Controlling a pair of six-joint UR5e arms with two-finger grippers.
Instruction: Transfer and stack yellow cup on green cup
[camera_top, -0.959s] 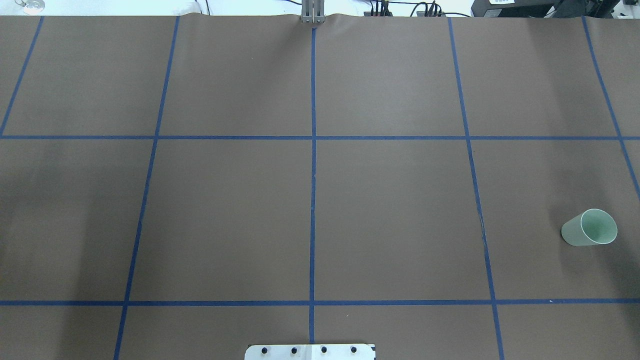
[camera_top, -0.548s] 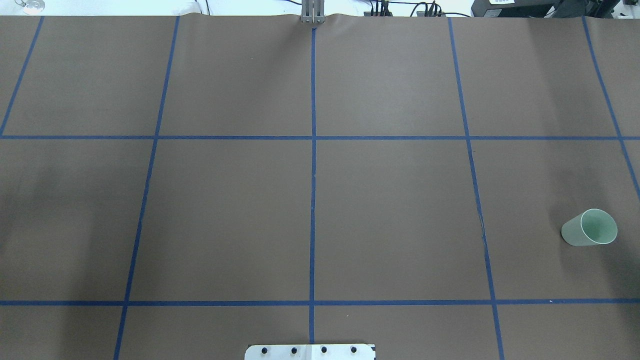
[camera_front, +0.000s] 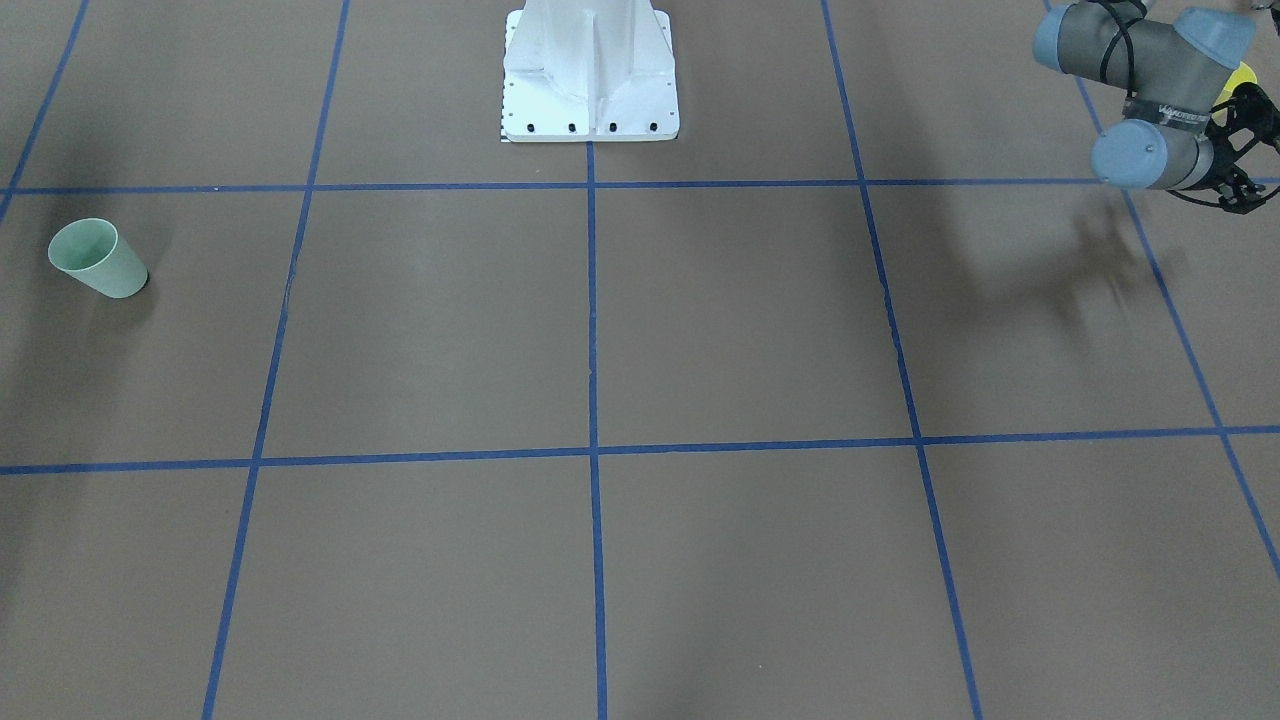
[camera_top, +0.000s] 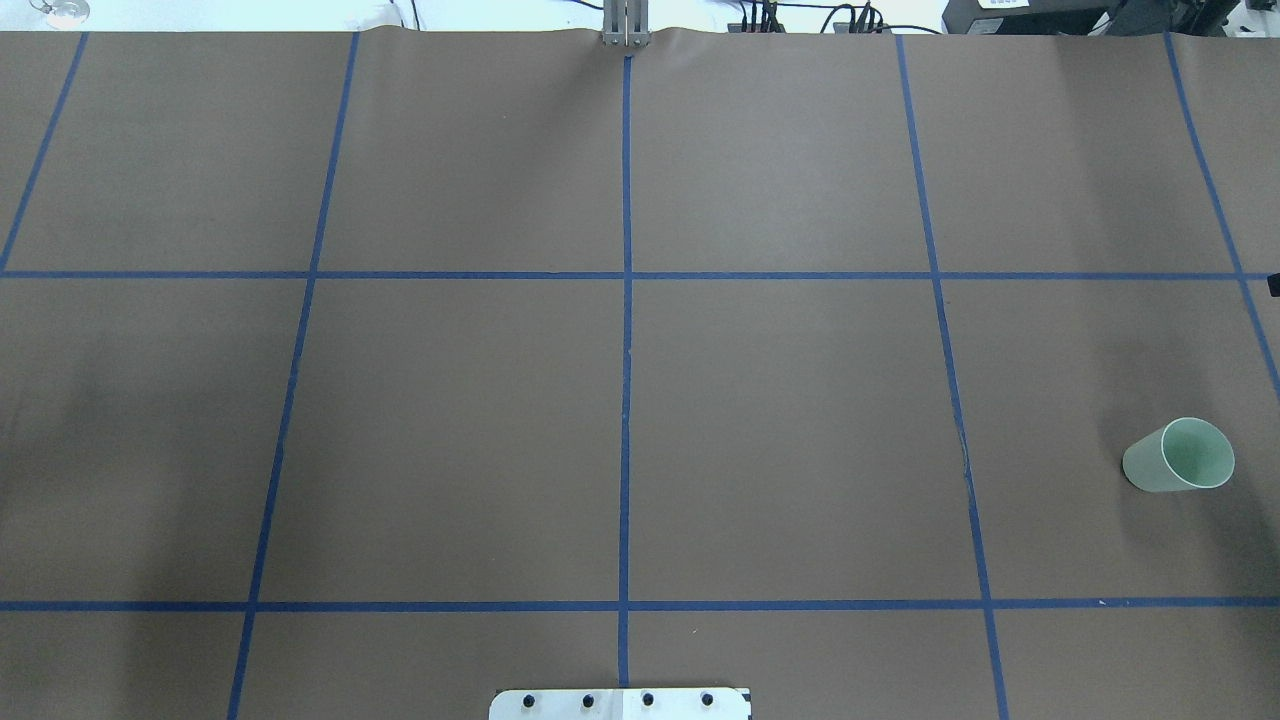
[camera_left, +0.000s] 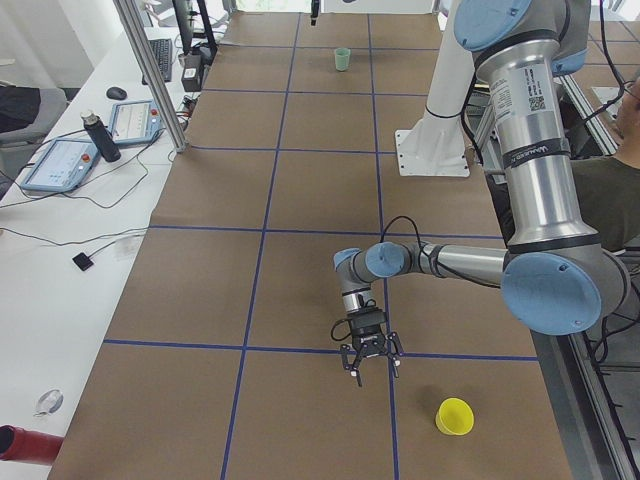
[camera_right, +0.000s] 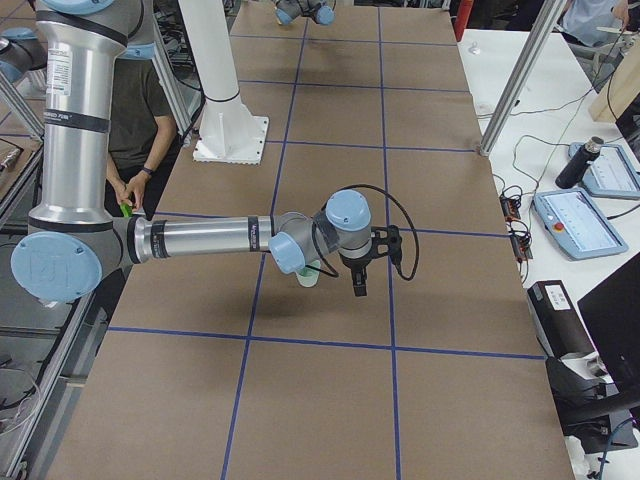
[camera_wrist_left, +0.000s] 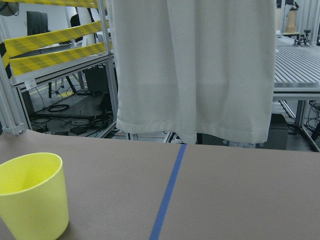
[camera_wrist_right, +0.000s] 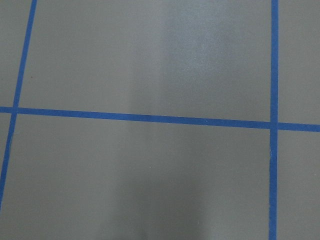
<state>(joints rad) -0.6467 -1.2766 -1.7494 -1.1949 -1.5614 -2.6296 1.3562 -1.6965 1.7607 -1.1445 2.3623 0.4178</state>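
Jaws spread and empty, the left gripper (camera_left: 372, 366) hovers near the yellow cup (camera_left: 455, 416), which it must next straddle and clamp; the right gripper is open and empty.

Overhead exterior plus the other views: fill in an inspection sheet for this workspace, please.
Surface: brown mat with a blue tape grid, flat.
Job's things: yellow cup upright at the robot's left end; green cup upright at its right end; not stacked.
Clutter: nothing seen on the mat.
Grippers: left gripper open, empty, apart from the yellow cup; right gripper near the green cup, open, empty.
Cables: black cable looped at the left wrist.
Surroundings: teach pendants on a side desk; a seated person.
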